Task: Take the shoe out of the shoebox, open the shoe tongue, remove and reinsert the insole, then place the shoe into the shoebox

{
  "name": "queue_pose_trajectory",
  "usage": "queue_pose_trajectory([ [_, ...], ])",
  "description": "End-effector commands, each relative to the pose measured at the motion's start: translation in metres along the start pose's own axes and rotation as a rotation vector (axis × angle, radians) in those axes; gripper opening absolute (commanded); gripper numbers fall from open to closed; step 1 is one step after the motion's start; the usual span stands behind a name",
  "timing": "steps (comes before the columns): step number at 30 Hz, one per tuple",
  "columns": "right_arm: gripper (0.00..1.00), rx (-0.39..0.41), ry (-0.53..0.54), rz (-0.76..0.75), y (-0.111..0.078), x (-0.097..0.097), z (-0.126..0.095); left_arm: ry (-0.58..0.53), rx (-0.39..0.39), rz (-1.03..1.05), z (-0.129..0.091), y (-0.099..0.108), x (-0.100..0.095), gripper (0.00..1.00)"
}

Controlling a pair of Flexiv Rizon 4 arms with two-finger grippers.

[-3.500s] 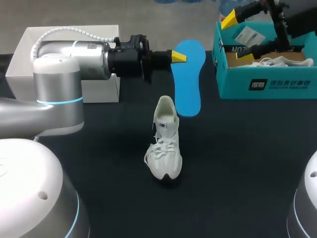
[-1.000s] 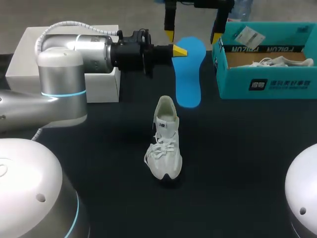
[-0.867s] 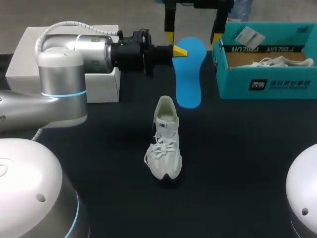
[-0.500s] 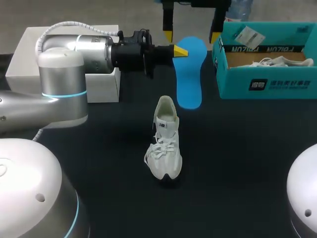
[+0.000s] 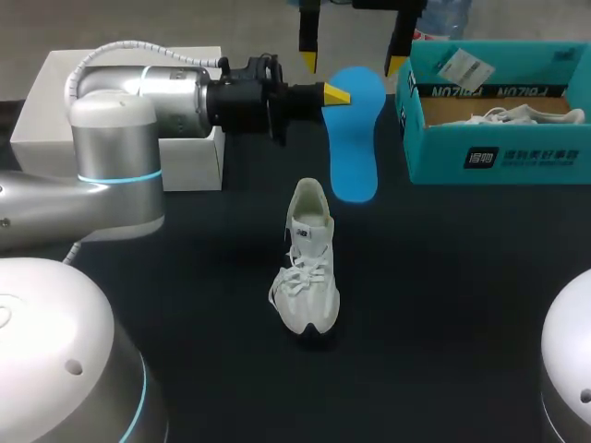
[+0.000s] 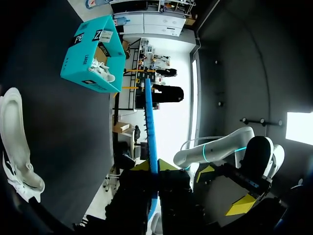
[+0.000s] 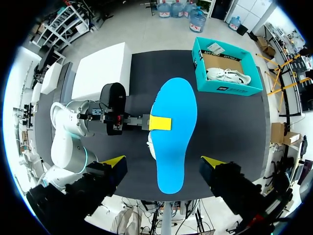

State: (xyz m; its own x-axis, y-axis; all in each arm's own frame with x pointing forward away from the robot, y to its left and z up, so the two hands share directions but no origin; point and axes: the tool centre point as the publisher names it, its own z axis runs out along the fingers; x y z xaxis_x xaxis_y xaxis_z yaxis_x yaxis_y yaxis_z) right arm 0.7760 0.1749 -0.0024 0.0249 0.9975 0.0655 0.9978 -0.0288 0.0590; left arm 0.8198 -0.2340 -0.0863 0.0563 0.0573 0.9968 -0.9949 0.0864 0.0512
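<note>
My left gripper [image 5: 334,95] reaches in from the left and is shut on the edge of a blue insole [image 5: 351,138], holding it flat above the table. In the left wrist view the insole [image 6: 150,142] is edge-on between the fingers of that gripper [image 6: 152,167]. My right gripper [image 5: 351,63] hangs open above the insole's far end, one finger on each side and neither touching. From the right wrist view the insole [image 7: 173,132] lies below the right gripper [image 7: 162,164]. The white shoe [image 5: 307,268] stands upright on the dark table, nearer than the insole.
A teal shoebox [image 5: 494,152] at the far right holds another white shoe [image 5: 522,114]. A white box [image 5: 55,83] stands at the far left behind my left arm. The shoebox [image 7: 210,87] and white box [image 7: 102,68] also show in the right wrist view.
My right gripper came over from above the shoebox to above the insole, then crept slightly upward in the last second. The left gripper, insole and shoe stayed put.
</note>
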Motion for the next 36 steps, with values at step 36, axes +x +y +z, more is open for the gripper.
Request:
queue_pose_trajectory([
  [36,1.0,-0.201,0.831,-0.086,-0.021,-0.039,0.027,-0.005,-0.001,-0.013,-0.016,0.002,0.002,0.0],
])
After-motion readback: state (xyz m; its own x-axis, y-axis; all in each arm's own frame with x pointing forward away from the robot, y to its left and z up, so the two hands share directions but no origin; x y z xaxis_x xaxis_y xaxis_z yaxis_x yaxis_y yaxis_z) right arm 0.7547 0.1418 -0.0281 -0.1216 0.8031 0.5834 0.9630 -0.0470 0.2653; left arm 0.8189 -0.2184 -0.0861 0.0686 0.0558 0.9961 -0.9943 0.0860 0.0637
